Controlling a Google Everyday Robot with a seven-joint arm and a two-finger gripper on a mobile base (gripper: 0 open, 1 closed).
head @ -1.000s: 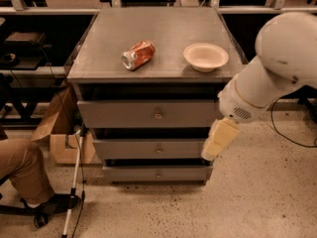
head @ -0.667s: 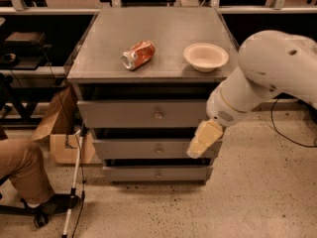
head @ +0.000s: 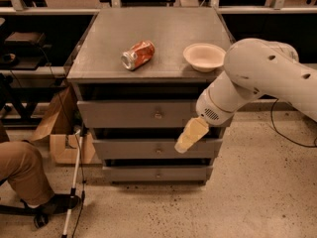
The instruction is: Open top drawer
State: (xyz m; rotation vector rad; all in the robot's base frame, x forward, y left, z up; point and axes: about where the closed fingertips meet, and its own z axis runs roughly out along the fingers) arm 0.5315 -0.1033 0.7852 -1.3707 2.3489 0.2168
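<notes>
Gripper point(head: 190, 135) hangs off the bench's front right corner, low against the top drawer point(head: 124, 114), right of its knob point(head: 158, 115). Knob unobstructed from the front; open floor point(head: 163, 207) ahead. Arm point(head: 257, 78) blocks the right edge. Front left corner crowded: cardboard box point(head: 57, 128), leaning cane point(head: 73, 182), person's leg point(head: 22, 175). On top: can point(head: 137, 55) centre-left, bowl point(head: 204, 56) by the right edge.

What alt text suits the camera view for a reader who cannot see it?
The robot's gripper hangs before a grey cabinet, below and right of the knob on the top drawer. A crushed can and a bowl sit on top.
</notes>
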